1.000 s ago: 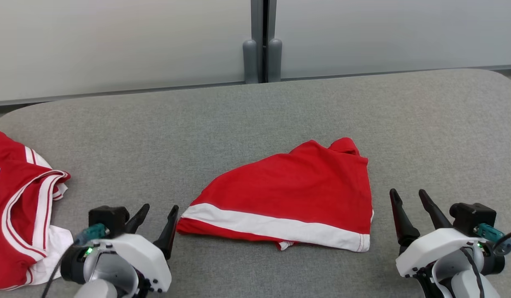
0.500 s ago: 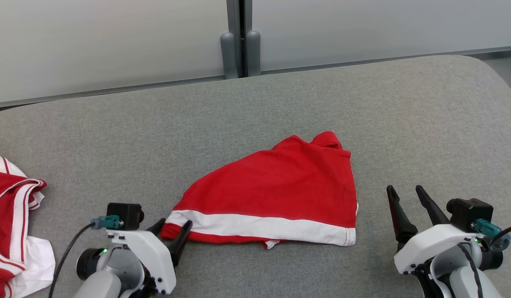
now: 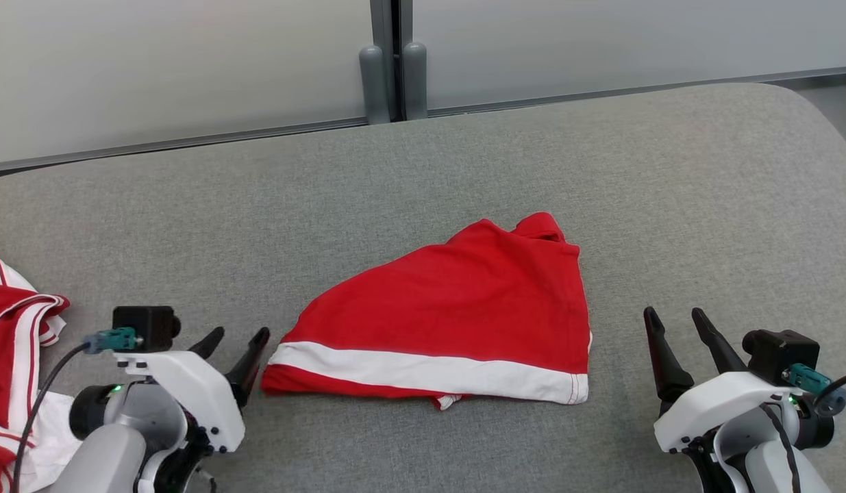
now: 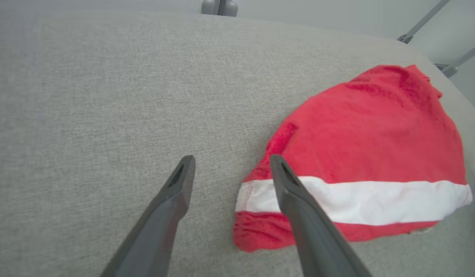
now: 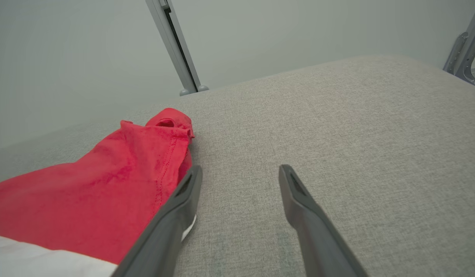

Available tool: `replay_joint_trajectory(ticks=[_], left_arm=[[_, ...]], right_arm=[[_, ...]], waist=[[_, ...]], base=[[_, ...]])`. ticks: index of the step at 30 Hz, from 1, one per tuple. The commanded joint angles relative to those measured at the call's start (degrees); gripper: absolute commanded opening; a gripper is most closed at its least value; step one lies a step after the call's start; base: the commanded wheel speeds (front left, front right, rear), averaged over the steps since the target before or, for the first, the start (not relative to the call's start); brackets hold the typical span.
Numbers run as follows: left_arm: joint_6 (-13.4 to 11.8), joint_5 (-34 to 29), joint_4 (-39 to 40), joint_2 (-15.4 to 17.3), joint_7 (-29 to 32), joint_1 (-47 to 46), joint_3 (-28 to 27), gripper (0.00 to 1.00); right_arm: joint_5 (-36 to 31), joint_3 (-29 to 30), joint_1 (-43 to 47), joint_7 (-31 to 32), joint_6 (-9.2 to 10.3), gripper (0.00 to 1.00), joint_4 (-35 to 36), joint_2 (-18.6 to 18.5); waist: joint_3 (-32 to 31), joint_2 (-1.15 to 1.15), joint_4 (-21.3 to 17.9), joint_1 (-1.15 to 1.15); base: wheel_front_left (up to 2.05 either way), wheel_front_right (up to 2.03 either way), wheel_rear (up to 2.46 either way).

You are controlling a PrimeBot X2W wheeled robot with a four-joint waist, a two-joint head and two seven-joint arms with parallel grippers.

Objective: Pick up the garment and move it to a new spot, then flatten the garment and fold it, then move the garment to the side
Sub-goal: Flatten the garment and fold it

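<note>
- left gripper (image 3: 241, 333): 2 long dark fingers, tapering to narrow tips
- right gripper (image 3: 673, 313): same 2 dark tapered fingers, thicker at the base
- fingers (image 4: 177, 181) close up: matte dark grey, shallow slot on the inner face near each tip
- white shell (image 3: 190, 387) behind each gripper, smooth, rounded corners
- small dark screw holes (image 3: 216, 431) along the left shell's edge
- black boxy camera block (image 3: 145, 323) on each wrist
- teal connector (image 3: 111, 339) plugged in beside each block, black cable (image 3: 42, 392) running off it
- green light (image 3: 114, 389) on the dark wrist ring, both arms
- forearm (image 3: 97, 462) pale grey, rounded
</note>
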State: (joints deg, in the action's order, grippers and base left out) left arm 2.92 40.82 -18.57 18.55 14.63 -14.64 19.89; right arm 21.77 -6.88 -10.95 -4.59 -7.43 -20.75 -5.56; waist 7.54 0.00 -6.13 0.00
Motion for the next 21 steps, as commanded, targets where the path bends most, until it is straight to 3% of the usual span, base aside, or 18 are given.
replay_joint_trajectory(ticks=[1,4,16,21], left_arm=[[-0.61,-0.35,-0.29,0.57,0.62,-0.71,-0.2,1.0],[-0.99,-0.88,-1.88,0.91,1.94,-0.98,0.72,1.0],[1.7,-1.13,-2.66,-2.02,1.95,1.11,5.57,1.0],[0.86,-2.01,-2.69,-2.06,1.42,0.94,6.22,1.0]], right_arm=[[0.11,0.02,-0.61,-0.31,-0.12,1.0,-0.08,-0.16],[0.15,-0.25,-0.96,-0.33,-0.12,1.0,-0.19,0.09],[0.26,-0.14,-1.15,-0.69,-0.12,1.0,-0.89,0.01],[0.25,-0.44,-1.43,-0.63,-0.12,1.0,-1.15,0.29]], waist=[[0.22,0.0,-0.06,0.0],[0.66,0.0,-0.13,0.0],[0.82,0.0,-0.19,0.0],[0.71,0.0,-0.13,0.0]], base=[[0.0,0.0,0.0],[0.0,0.0,0.0],[0.0,0.0,0.0],[0.0,0.0,0.0]])
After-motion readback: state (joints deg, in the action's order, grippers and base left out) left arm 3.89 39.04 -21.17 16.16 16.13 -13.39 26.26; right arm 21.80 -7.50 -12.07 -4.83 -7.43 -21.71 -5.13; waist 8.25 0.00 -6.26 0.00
